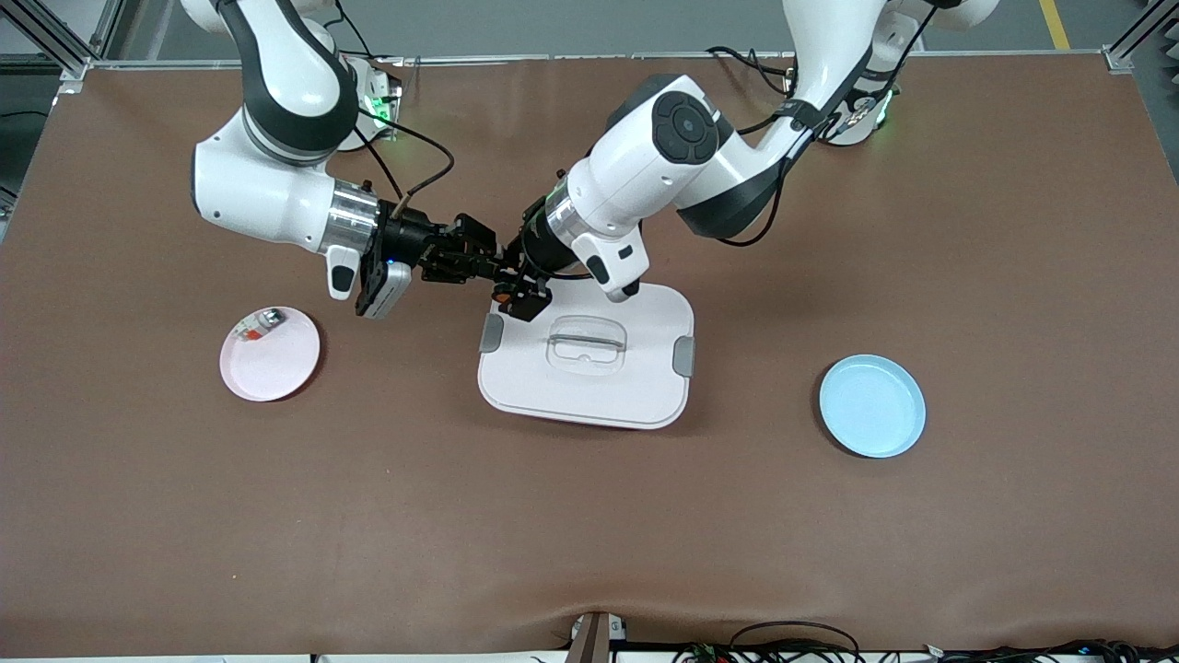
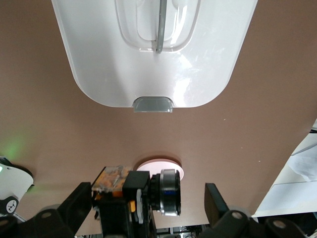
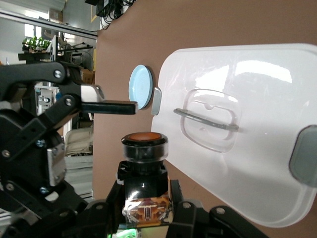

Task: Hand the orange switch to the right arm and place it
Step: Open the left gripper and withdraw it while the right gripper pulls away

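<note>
Handover done | orange switch (image 3: pixel 142 148) pinched tight by right gripper (image 1: pixel 493 269), over box lid (image 1: pixel 645 405) corner | left gripper (image 2: pixel 148 198) fingers spread wide, empty | left to do: setting switch down

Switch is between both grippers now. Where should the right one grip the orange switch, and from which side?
By the black body below the wide collar, coming from the tail end, as the right gripper is shut on the orange switch now. The collar should stop it sliding, and the orange end is free. The left gripper stands open around it.
</note>
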You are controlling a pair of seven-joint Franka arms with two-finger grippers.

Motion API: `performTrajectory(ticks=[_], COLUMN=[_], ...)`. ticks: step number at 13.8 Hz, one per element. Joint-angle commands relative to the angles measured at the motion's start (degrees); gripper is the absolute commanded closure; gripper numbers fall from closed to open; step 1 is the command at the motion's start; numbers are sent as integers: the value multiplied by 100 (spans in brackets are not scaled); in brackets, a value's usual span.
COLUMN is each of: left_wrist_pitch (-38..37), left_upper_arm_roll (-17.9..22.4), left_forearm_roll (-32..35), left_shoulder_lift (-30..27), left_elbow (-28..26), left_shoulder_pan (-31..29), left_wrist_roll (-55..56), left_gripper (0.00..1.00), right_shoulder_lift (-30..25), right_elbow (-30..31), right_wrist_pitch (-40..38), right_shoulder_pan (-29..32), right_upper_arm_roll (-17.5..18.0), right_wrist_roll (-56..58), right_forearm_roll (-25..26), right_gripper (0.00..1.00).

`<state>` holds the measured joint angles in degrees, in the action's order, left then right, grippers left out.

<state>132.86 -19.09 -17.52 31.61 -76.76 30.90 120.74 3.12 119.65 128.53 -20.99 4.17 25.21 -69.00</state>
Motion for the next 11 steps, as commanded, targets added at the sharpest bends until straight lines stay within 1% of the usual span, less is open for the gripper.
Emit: performTrajectory(ticks=[1,2,4,6,7,9,11], left_wrist_pitch=[21,21,21,21,12,12,3], left_upper_arm_roll=[28,28,19,19,19,11,19], left_forearm_roll=[117,169,275,354,363,363,363], left_shoulder_lift=[-76,-68,-76,-68,-59,-85,-286], left_elbow=[-23,-32,-50,-58,-76,-233,-636], left_shoulder_pan=[-31,-58,-102,-276,-321,-522,-646], left_wrist_roll=[55,55,64,55,55,29,-286], left_gripper=[0,0,0,0,0,0,0], right_shoulder_lift=[22,22,48,153,153,197,241], right_elbow=[15,6,-108,-266,-293,-275,-258], right_wrist_pitch=[-65,-74,-178,-573,-714,-890,-961], right_shoulder_pan=[209,279,324,586,666,894,1193], right_upper_arm_roll=[-21,-21,-21,-21,-21,-21,-30], right_wrist_roll=[624,643,669,713,896,1614,2292], right_forearm_roll=[235,647,1770,2765,3135,3681,4313], right_gripper=[100,100,100,100,100,100,100])
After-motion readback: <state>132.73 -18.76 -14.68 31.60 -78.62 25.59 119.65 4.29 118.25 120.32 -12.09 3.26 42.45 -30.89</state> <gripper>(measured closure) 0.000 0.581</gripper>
